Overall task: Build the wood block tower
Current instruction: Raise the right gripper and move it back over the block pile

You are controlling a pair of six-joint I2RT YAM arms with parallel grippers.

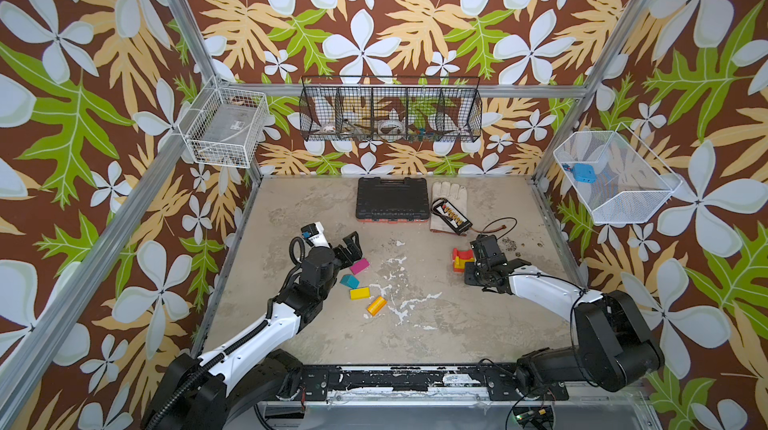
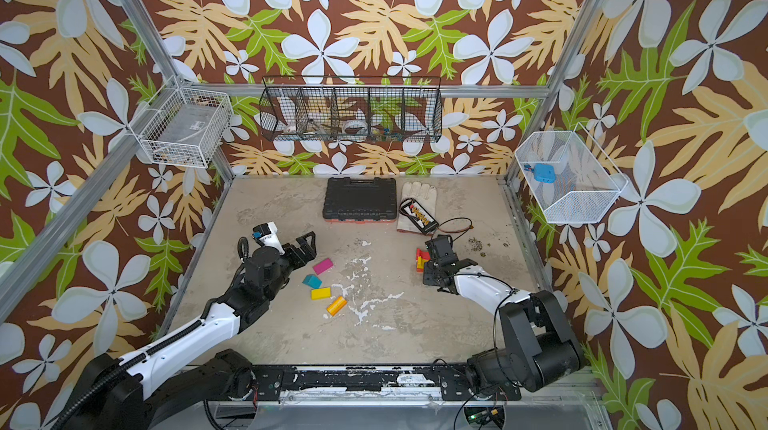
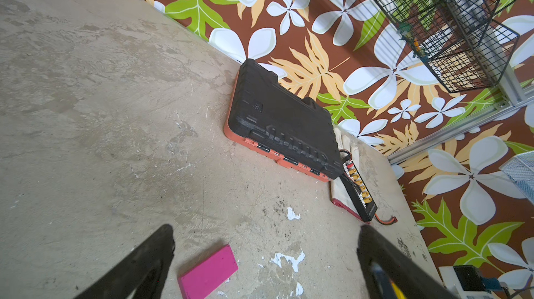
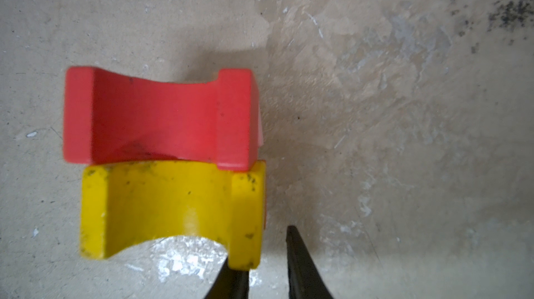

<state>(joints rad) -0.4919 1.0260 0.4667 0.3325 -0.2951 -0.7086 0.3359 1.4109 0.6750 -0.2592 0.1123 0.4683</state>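
One magenta blk [image 3: 208, 273] near wide L hand [image 3: 265, 229], R hand [image 4: 265, 242] narrow, just beside yellow arch [image 4: 173, 205]

Top views: even overhead light filling cell, bright. Arms throwing only faint, soft shade onto table [image 1: 457, 316]. Wide lens bowing frame posts [image 1: 187, 25] toward picture edges; fine detail going slightly soft.

Left wrist view: bright and crisp at mid-distance, corners stretching. Left gripper's fingers [image 3: 150, 263] showing as dark, blurred shapes up close.

Right wrist view: red arch [image 4: 156, 115] and yellow arch [image 4: 161, 205] casting soft shadow across table. Glossy patch gleaming under yellow arch. Right gripper's fingertips [image 4: 300, 263] sitting out of focus.
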